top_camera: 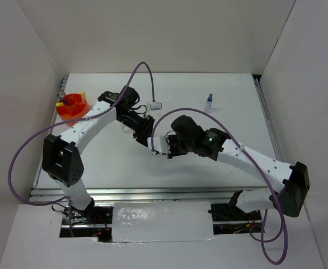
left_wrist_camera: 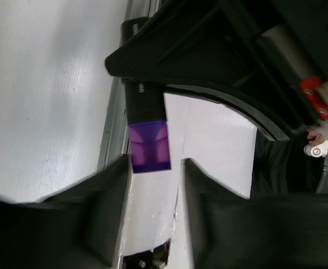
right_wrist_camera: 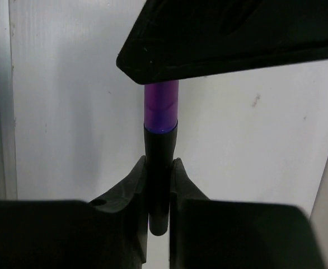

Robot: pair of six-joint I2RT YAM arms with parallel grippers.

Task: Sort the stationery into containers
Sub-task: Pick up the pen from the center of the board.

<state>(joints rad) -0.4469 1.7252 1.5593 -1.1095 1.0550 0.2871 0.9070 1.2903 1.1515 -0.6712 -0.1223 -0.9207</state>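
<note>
My right gripper [right_wrist_camera: 160, 166] is shut on the black barrel of the purple marker [right_wrist_camera: 161, 109] and holds it above the table. The marker's purple end points at my left gripper [left_wrist_camera: 155, 164], which is open; that end [left_wrist_camera: 149, 147] lies just beyond its fingertips, close to the left finger. In the top view the two grippers meet at mid-table, the left [top_camera: 149, 141] and the right [top_camera: 168, 148]. The orange-red cup [top_camera: 71, 107] stands at the far left with pens and a pale yellow stick in it. The small blue-capped bottle [top_camera: 209, 102] stands at the far right of centre.
A small white item [top_camera: 155, 105] is fixed to the left arm. White walls enclose the table on three sides. A metal rail [top_camera: 125, 193] runs along the near edge. Purple cables loop over both arms.
</note>
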